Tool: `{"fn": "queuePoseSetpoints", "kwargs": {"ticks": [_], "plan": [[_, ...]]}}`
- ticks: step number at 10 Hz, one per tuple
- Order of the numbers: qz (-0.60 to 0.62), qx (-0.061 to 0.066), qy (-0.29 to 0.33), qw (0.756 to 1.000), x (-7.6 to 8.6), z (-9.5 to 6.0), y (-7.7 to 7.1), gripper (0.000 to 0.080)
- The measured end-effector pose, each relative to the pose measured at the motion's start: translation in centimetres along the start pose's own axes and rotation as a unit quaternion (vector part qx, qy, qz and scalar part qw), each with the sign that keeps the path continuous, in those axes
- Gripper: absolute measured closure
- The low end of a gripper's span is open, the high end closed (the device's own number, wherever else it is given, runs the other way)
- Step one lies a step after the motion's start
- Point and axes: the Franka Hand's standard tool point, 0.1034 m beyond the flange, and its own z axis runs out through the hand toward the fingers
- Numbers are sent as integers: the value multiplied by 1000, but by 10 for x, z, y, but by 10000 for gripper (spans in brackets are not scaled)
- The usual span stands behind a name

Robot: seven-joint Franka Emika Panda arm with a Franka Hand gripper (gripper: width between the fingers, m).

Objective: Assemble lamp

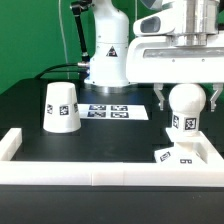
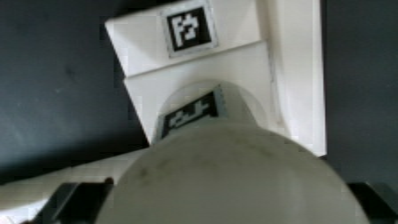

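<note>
The ball-shaped bulb [image 1: 186, 105] stands upright with its neck on the low flat base block [image 1: 178, 154], in the corner at the exterior view's right. My gripper [image 1: 187, 100] comes down from above with one finger on each side of the ball, shut on it. In the wrist view the bulb [image 2: 214, 165] fills the space between the dark fingers [image 2: 80, 203], and the base [image 2: 187, 45] with its tag lies beyond it. The truncated-cone shade [image 1: 61, 106] stands on its own at the exterior view's left.
The marker board [image 1: 112, 111] lies flat between the shade and the bulb. A white rail [image 1: 100, 172] edges the front and sides of the black table, and the base sits against its corner. The arm's white pedestal [image 1: 108, 55] stands behind.
</note>
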Motion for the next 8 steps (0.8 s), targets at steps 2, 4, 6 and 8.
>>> {"fn": "queuePoseSetpoints", "kwargs": {"ticks": [2, 4, 6, 8], "plan": [[133, 2, -10, 991, -4, 0, 0, 223], [235, 4, -13, 972, -4, 0, 0, 223], [287, 6, -19, 958, -4, 0, 1, 223], [350, 11, -24, 937, -4, 0, 1, 223]]}}
